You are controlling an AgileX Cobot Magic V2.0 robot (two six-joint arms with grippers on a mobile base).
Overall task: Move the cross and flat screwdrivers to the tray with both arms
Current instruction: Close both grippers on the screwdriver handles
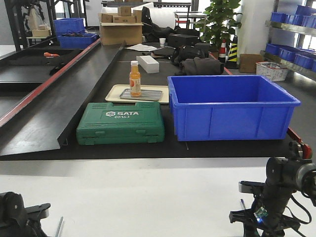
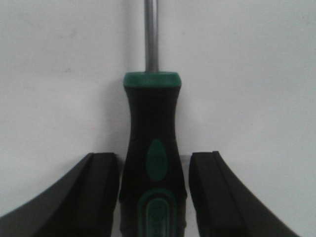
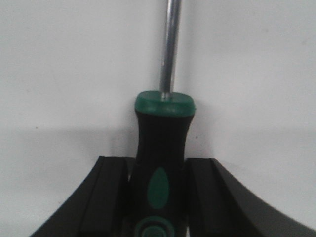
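In the left wrist view a black-and-green screwdriver (image 2: 153, 148) lies on the white surface, with its steel shaft pointing away. My left gripper (image 2: 154, 159) straddles its handle with the jaws open; a thin gap shows on each side. In the right wrist view my right gripper (image 3: 159, 163) is shut on a second black-and-green screwdriver (image 3: 162, 143), both pads against the handle. The tips are out of view, so I cannot tell cross from flat. In the front view both arms are low on the white table, left (image 1: 29, 216) and right (image 1: 249, 213). The beige tray (image 1: 112, 94) lies on the black bench beyond.
An orange bottle (image 1: 135, 78) stands on a grey plate in the tray. A green SATA tool case (image 1: 121, 123) lies in front of the tray. A large blue bin (image 1: 229, 106) stands to its right. The bench's front edge runs between the white table and these.
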